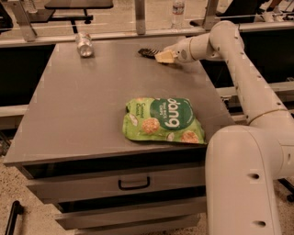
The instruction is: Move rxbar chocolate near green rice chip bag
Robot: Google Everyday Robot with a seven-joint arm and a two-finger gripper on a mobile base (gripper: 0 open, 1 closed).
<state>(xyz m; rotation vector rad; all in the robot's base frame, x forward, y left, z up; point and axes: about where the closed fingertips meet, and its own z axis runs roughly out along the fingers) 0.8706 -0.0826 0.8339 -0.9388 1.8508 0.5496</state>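
The rxbar chocolate [146, 52] is a small dark flat wrapper lying near the table's far edge, right of centre. My gripper [162, 57] is low over the table right next to the bar's right end, partly covering it. The arm reaches in from the right. The green rice chip bag [162, 120] lies flat near the table's front edge, well in front of the bar, with white "dang" lettering and pictures of round chips.
A silver can [84, 44] lies at the table's far left. The grey table [78, 105] has a drawer with a dark handle [133, 183] below its front edge. My white base [243, 183] stands at the front right corner. Rails and a bottle [178, 11] stand behind.
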